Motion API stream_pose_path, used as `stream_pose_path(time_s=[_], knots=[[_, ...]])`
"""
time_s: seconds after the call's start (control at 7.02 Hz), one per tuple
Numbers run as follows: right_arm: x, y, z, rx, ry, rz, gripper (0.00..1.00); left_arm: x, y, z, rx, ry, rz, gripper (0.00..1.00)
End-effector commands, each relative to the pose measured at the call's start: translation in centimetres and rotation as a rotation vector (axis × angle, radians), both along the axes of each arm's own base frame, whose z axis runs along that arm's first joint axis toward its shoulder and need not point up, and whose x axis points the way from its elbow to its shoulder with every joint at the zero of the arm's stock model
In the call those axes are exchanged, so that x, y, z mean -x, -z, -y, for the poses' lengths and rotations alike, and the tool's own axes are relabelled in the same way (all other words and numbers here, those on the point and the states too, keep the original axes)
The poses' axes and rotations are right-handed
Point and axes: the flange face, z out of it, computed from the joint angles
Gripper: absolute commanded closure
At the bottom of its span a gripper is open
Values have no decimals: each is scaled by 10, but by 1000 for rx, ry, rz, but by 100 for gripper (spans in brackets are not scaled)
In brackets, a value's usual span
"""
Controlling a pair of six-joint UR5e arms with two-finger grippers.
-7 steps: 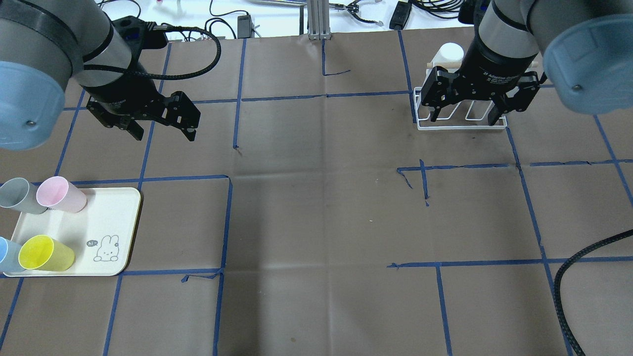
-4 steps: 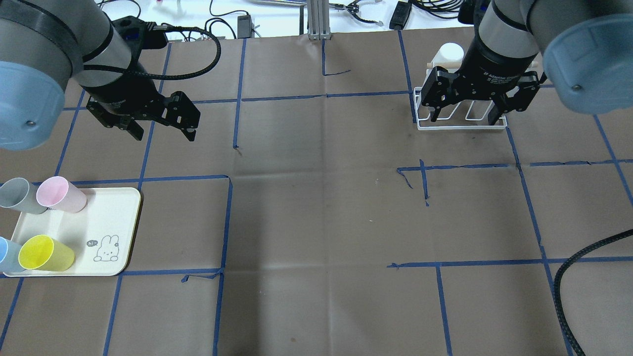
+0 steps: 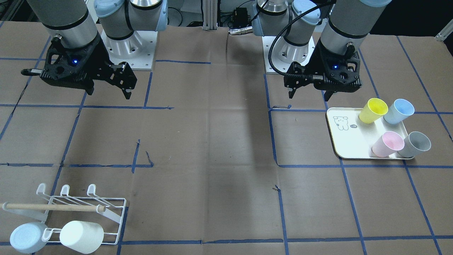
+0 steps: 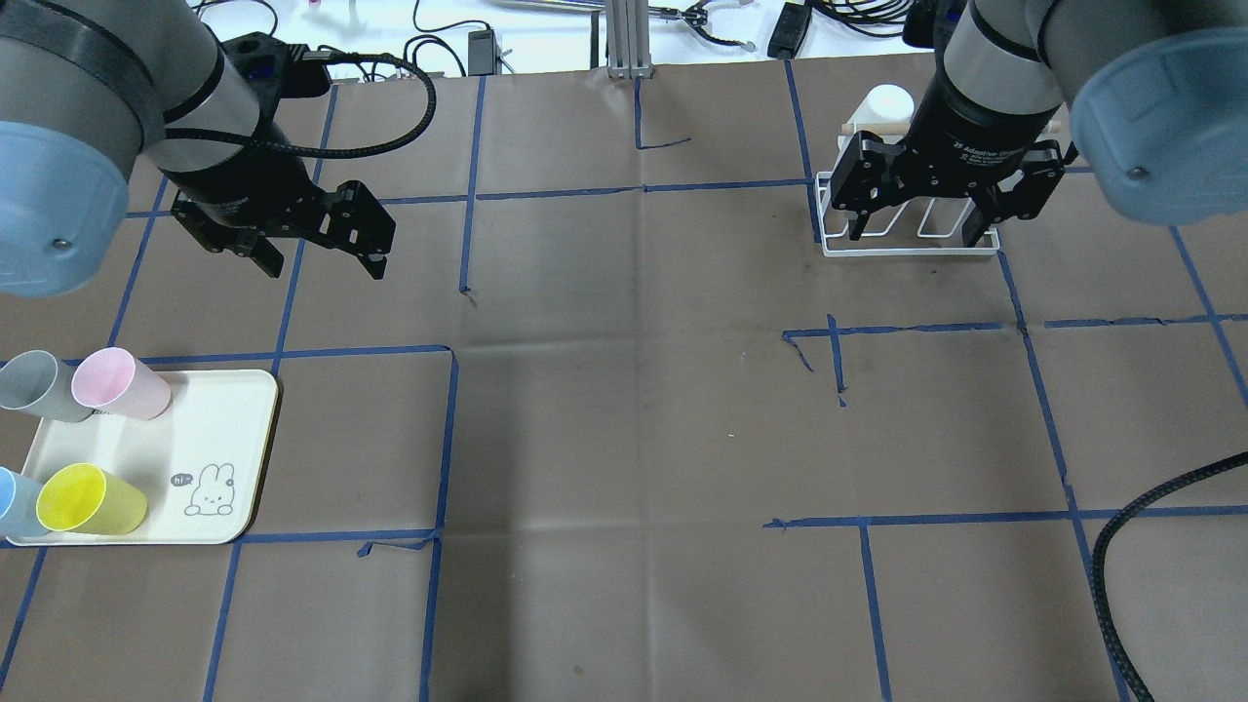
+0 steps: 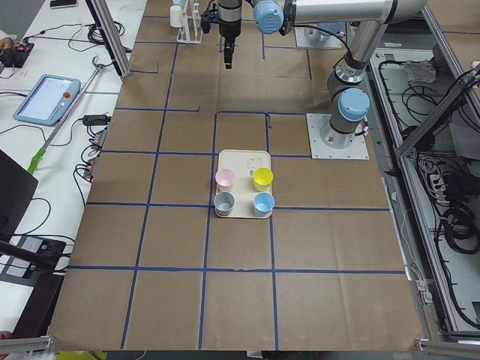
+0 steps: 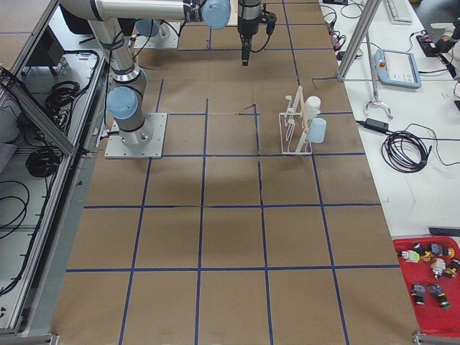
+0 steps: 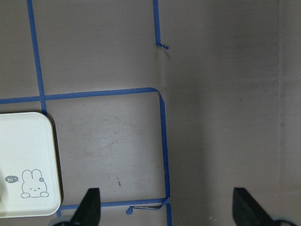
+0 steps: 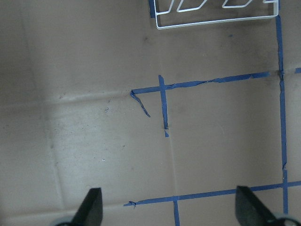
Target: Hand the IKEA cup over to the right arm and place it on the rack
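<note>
Four cups on the tray, both claws spread with nothing in them

Nearest in the overhead view, one cream tray sits on the surface holding four: yellow cup, blue cup, pink cup, grey cup. They're at about 8 o'clock from the left claw, well apart. Farther back, the right claw hangs just before the one rack at 12 o'clock, which carries two: white cup and light-blue cup.

Brown taped table, cream tray, white rack
</note>
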Motion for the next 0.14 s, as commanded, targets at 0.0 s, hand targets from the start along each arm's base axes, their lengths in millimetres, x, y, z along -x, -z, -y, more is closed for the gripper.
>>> stream_pose_path(time_s=[0.0], knots=[[0, 0, 0, -1, 0, -1, 0, 0, 0, 0, 1, 0, 0, 1]])
